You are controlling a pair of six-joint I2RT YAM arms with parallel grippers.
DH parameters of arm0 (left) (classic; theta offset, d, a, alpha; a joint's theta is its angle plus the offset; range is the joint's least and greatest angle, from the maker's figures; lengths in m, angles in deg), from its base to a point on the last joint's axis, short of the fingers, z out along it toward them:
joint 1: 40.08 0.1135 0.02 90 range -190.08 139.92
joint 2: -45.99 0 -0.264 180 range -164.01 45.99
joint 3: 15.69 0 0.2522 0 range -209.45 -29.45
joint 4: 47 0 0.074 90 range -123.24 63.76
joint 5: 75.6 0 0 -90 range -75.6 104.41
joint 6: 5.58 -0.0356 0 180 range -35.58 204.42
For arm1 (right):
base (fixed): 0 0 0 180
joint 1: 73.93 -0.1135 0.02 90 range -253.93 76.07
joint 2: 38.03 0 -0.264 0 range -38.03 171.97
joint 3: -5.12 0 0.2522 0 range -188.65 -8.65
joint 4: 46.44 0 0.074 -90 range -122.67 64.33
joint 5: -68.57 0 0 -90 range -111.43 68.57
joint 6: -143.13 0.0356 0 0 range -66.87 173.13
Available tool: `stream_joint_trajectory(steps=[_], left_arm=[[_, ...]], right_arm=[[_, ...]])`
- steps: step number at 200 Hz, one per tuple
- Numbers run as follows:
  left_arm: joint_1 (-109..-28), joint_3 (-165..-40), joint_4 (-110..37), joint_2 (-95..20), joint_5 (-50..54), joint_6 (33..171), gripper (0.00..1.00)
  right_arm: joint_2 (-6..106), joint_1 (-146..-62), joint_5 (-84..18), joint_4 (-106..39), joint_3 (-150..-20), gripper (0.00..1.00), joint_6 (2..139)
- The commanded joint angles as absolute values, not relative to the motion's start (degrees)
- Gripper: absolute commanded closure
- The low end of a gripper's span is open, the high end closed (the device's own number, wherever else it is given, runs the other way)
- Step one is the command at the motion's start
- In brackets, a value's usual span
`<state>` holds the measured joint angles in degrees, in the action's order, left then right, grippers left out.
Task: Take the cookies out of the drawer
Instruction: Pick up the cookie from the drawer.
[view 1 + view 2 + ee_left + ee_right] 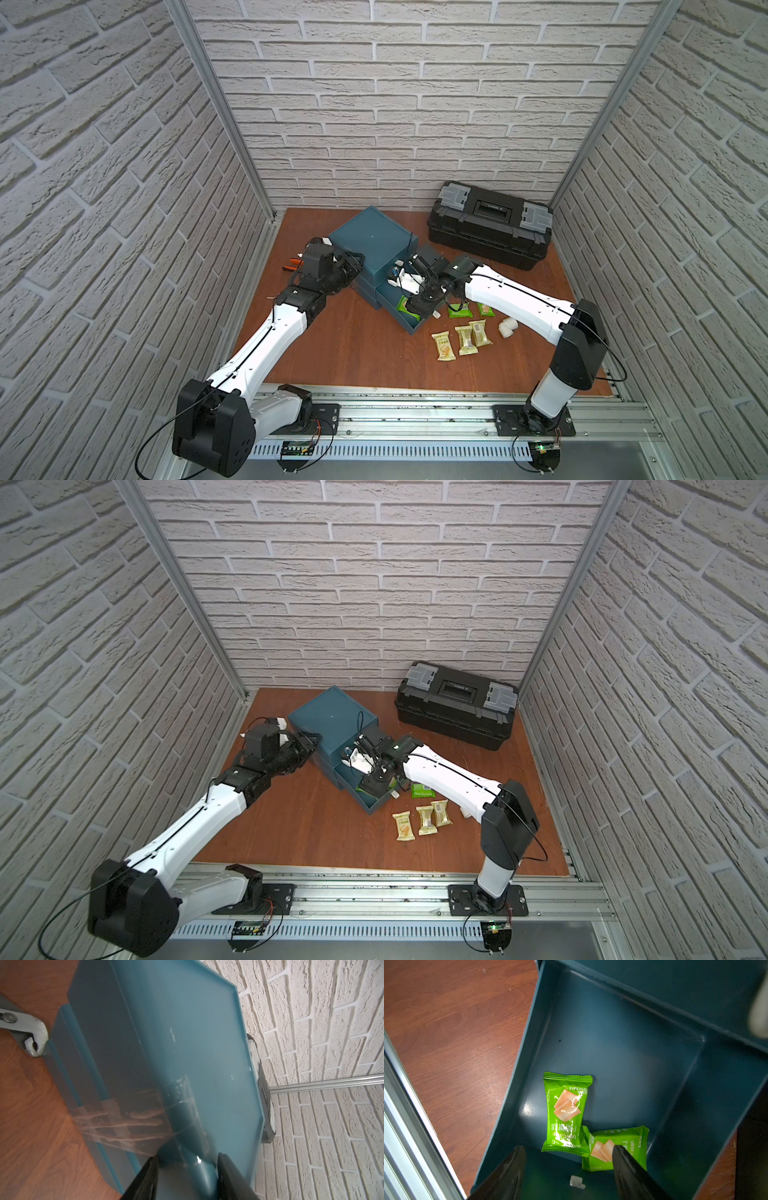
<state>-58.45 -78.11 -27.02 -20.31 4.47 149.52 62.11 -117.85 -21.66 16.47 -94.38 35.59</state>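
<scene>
Right gripper [568, 1147] hangs wide open over the pulled-out drawer [612, 1053], where I see two green cookies [564, 1111] on its floor. Three gold cookies [461, 338] lie on the table [353, 353] off the drawer's front corner. Left gripper [187, 1157] is clamped on the cabinet [187, 1043] corner.

Showing bright green with pale orange squares on the green cookies [565, 1111], dark teal on the drawer [623, 1053] and cabinet [187, 1043]. Showing pale gold on the gold cookies [464, 340], reddish-brown wood grain on the counter [353, 353], black and grey on the toolbox [490, 232].
</scene>
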Motion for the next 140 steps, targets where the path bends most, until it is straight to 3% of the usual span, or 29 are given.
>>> stream_joint_trajectory(steps=[1, 140], left_arm=[[-58.09, -75.94, -21.49, -21.42, 4.44, 147.8, 0.51], [-57.63, -75.77, -21.03, -21.25, 4.25, 147.72, 0.51]], right_arm=[[64.13, -118.41, -20.81, 16.25, -95.63, 0.29, 34.95], [69.11, -118.27, -15.93, 11.18, -93.34, 0.3, 36.41]])
